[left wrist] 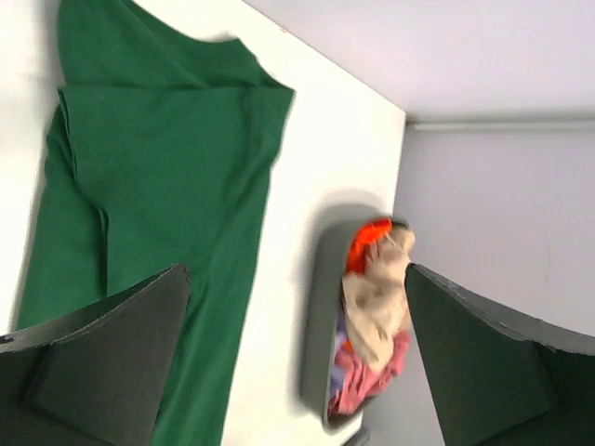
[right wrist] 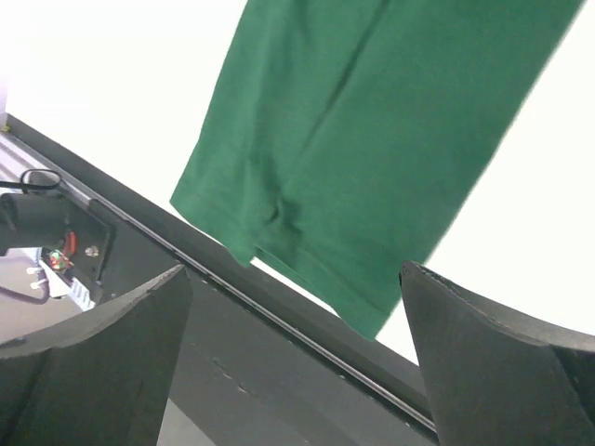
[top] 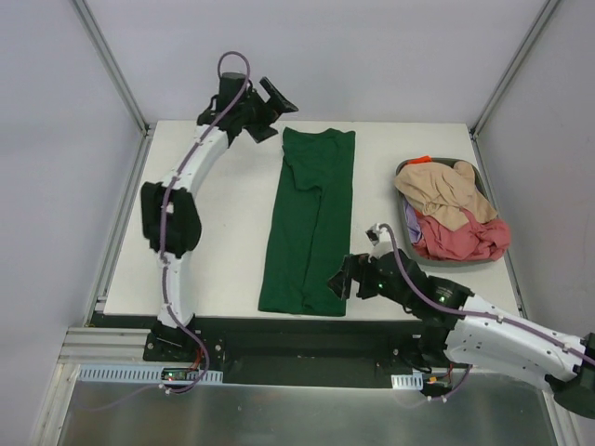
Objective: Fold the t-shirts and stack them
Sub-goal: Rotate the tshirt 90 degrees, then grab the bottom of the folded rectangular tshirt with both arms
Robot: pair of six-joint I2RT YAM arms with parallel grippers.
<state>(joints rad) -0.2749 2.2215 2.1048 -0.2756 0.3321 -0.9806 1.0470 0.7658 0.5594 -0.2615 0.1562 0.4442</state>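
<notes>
A dark green t-shirt (top: 310, 223) lies folded into a long strip down the middle of the white table (top: 223, 242); it also shows in the left wrist view (left wrist: 158, 158) and the right wrist view (right wrist: 372, 121). My left gripper (top: 271, 104) hovers open past the shirt's far left corner, nothing between its fingers (left wrist: 102, 362). Just off the shirt's near right corner, over the table's front edge, my right gripper (top: 339, 276) stands open and empty, fingers (right wrist: 493, 372) wide apart. More t-shirts, beige (top: 442, 190) on top and pink-red (top: 465, 240) below, are heaped in a grey bin (top: 409, 167).
The grey bin (left wrist: 323, 307) stands at the table's right side, with orange (left wrist: 370, 237) and purple (top: 412, 223) cloth showing in the heap. A black rail (right wrist: 279, 353) runs along the table's front edge. Metal frame posts rise at the far corners.
</notes>
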